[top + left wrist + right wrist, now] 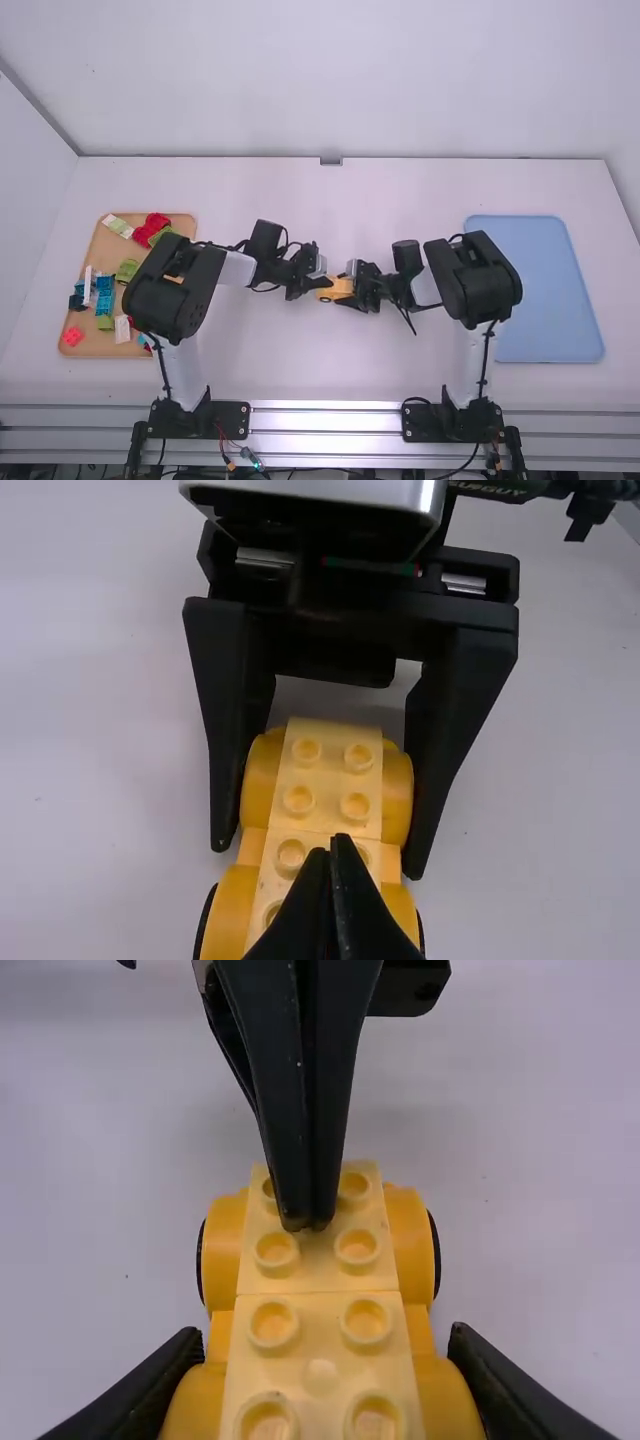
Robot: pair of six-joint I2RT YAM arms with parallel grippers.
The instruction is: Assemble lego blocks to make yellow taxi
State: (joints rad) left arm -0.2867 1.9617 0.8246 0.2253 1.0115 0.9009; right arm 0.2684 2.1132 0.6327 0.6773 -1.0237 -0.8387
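Tan tray point(100, 250) holds blocks point(105, 290); blue tray point(550, 290) lies apart.

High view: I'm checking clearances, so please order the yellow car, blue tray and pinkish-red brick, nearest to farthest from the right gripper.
1. Yellow car: right between the right gripper's fingers.
2. Blue tray: off to the right.
3. Pinkish-red brick: far left, on the wooden tray.
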